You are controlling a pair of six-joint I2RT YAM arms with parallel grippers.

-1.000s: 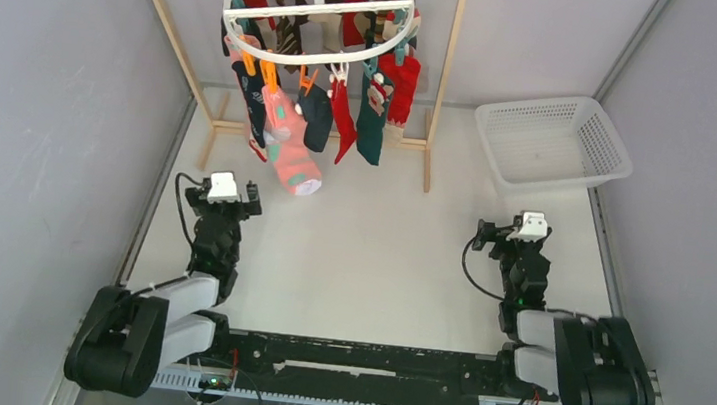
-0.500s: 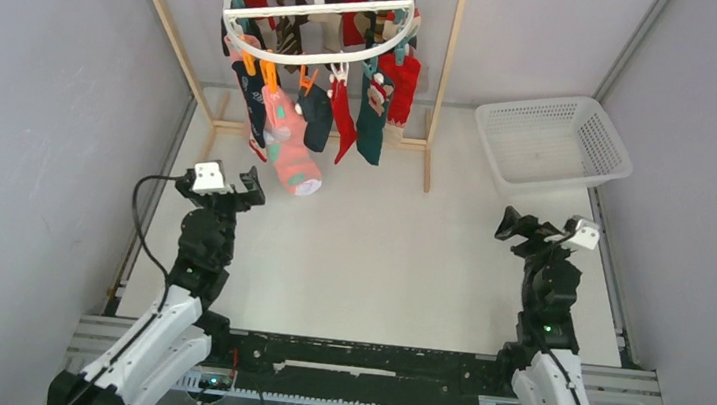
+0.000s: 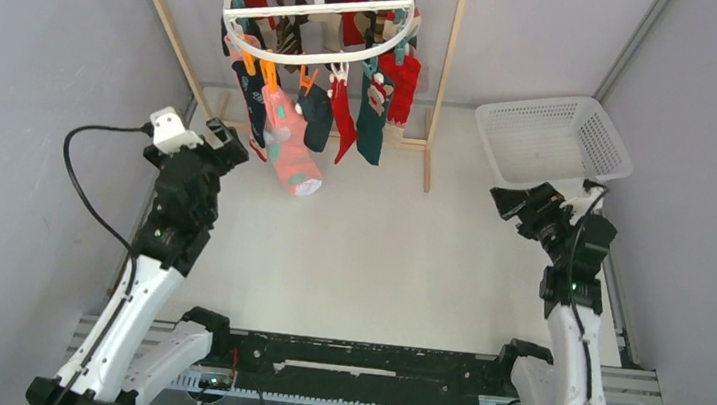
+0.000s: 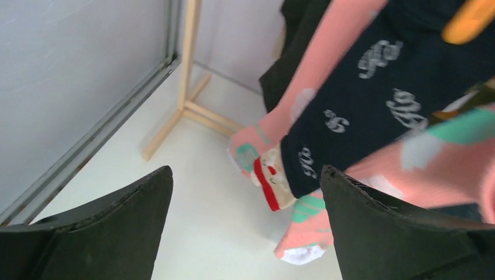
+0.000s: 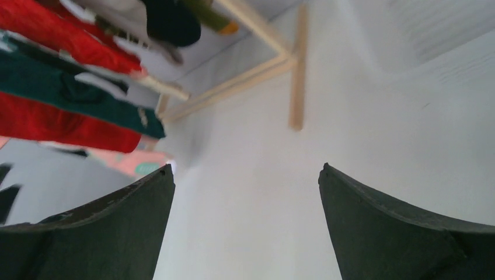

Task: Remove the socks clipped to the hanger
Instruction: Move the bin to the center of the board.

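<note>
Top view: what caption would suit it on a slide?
Left gripper and right gripper, both open, face socks clipped on a white hanger; basket at right.

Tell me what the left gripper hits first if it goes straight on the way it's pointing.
Probably the navy patterned sock, hanging just right of centre ahead of the open left gripper, with the salmon pink sock beside it. Which one comes first is unclear.

The left arm [image 3: 165,243] and the right arm [image 3: 573,275] both have white lower links and black upper links and joints. A white camera block [image 3: 169,129] tops the left wrist, with a looping black cable [image 3: 84,196] attached. The fingers [image 4: 105,233] are broad, matte black, tapering wedges.
</note>
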